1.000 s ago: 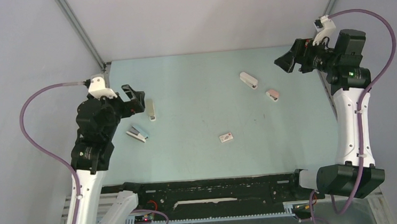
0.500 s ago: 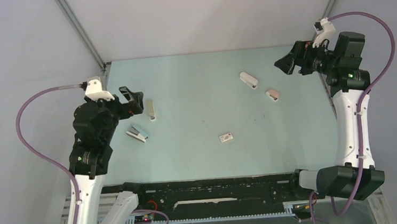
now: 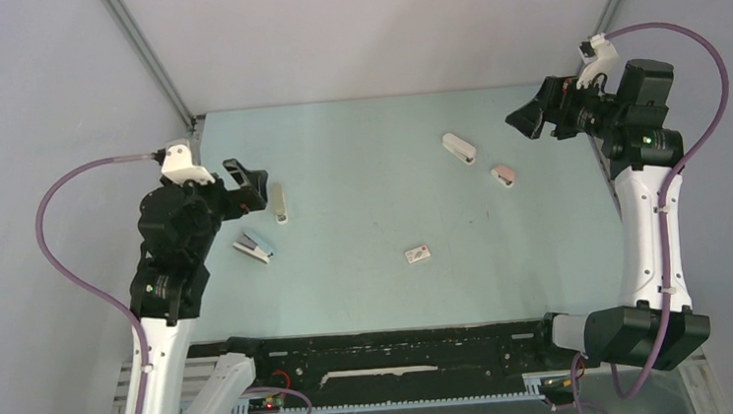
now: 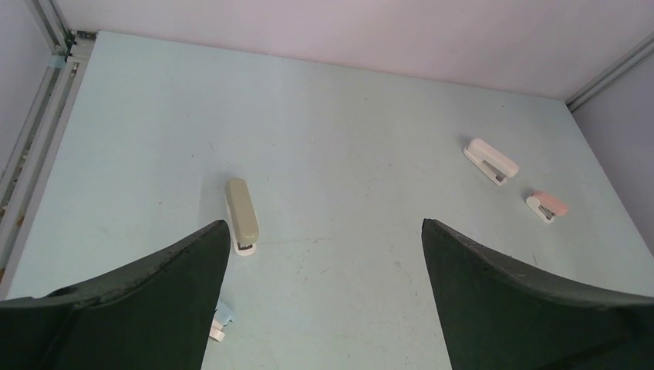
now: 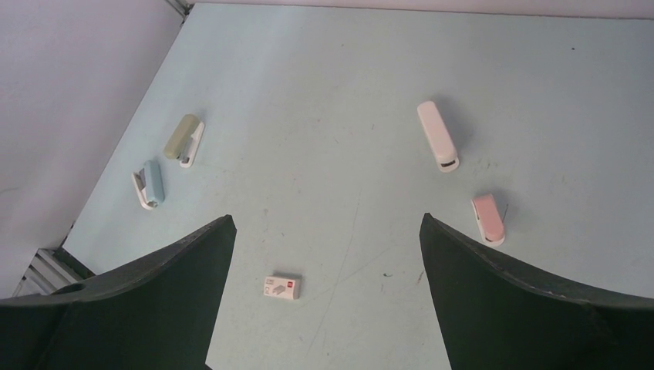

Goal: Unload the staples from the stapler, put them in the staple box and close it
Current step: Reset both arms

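Nearest, a small white rectangular box (image 3: 418,253) lies mid-table, then a pale-blue plastic stapler (image 3: 255,245) and an olive plastic stapler (image 3: 280,202) beside the wide-spread, empty left gripper (image 3: 252,185), and farther off a pink plastic stapler (image 3: 503,175), with possibly a thin grey strip of staples (image 5: 506,206) beside it, and a white plastic stapler (image 3: 459,147) near the equally spread right gripper (image 3: 525,120).

Even, soft light; diffuse, faint shadows.

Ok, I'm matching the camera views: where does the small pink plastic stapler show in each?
Top external: small pink plastic stapler, right of centre.
Left wrist: it sits far right.
Right wrist: it sits right of centre.
Shared landmark: long white plastic stapler nearby.
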